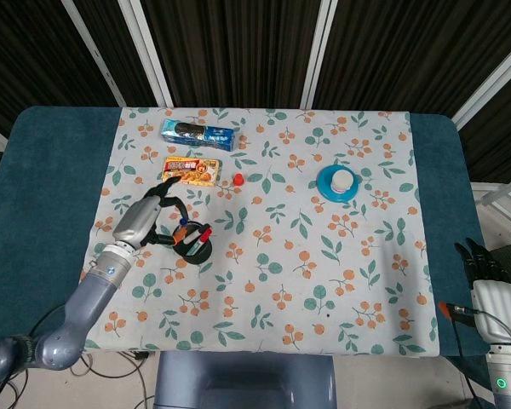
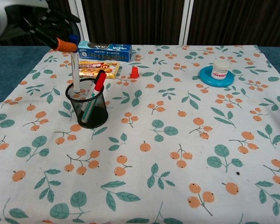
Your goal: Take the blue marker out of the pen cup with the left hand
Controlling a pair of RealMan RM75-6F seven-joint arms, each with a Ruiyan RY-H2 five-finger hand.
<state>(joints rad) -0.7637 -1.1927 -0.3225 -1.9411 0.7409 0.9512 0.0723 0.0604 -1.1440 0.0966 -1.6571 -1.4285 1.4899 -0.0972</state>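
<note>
The black mesh pen cup [image 2: 89,111] stands on the left of the floral cloth, also seen from above as the pen cup [image 1: 192,244]. My left hand [image 2: 30,19] is raised above and to the left of it, pinching the blue marker [image 2: 75,65] near its blue cap. The marker's white body hangs nearly upright, and its lower end is still inside the cup's rim. A red-capped marker [image 2: 99,80] and a green pen stay in the cup. My right hand [image 1: 482,260] rests off the table's right edge, holding nothing.
Behind the cup lie a yellow snack box [image 2: 98,68] and a blue box [image 2: 105,46]. A small red cap [image 2: 135,72] stands to their right. A white jar on a blue dish [image 2: 220,70] sits at the back right.
</note>
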